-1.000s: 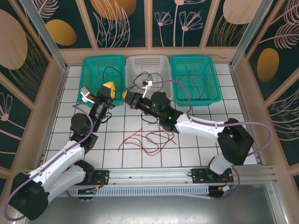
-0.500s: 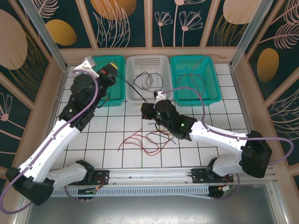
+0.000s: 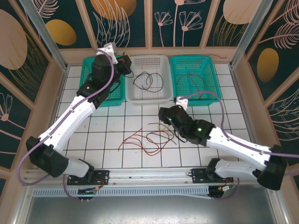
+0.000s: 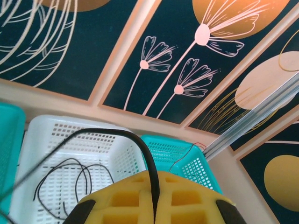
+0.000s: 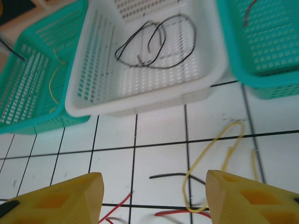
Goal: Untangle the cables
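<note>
Pinches a black cable (image 4: 117, 133) in the left tool (image 4: 154, 203), high over the white basket (image 5: 140, 100) with its black loop (image 5: 159, 66). Holds the right tool (image 5: 154, 191) spread above red, yellow and black cables (image 3: 152, 140) on the bench (image 3: 107, 140).

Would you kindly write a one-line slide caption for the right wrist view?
Right gripper open above loose yellow cable on the tiles; black cable lies in the white basket.

Lab enclosure: patterned walls (image 3: 117, 23), gridded table (image 3: 126, 161)
</note>
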`<control>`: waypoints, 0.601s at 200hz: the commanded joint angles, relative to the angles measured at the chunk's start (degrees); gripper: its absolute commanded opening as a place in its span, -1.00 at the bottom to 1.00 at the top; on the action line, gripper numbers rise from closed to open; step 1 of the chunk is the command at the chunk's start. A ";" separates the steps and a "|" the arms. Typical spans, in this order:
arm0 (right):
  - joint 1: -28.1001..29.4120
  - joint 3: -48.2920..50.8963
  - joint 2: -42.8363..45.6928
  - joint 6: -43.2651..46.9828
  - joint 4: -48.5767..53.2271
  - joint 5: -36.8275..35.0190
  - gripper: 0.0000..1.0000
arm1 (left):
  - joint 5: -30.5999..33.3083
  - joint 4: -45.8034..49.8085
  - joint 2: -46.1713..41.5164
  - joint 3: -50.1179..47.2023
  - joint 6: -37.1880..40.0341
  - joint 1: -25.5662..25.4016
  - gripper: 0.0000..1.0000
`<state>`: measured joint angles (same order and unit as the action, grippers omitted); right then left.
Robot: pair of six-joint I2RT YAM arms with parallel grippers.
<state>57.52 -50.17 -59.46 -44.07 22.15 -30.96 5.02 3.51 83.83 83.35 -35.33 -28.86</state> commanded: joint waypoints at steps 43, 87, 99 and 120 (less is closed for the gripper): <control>-0.33 2.67 15.04 -8.65 16.78 -7.01 0.20 | -5.45 -2.73 16.04 12.49 2.21 1.96 -1.00; -0.39 2.10 18.69 -9.26 20.41 -6.81 0.24 | -17.53 -4.93 20.92 10.69 -1.74 1.92 0.40; -0.33 2.02 18.03 -8.71 20.09 -5.94 0.25 | -18.23 -6.24 19.63 8.67 -2.02 1.89 0.46; -0.37 2.35 15.29 -8.22 18.73 -4.67 0.25 | -15.19 -5.04 15.69 5.73 0.16 1.88 0.54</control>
<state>57.41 -48.34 -41.74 -51.59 40.18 -35.24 -8.88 0.62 104.97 91.37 -36.25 -27.05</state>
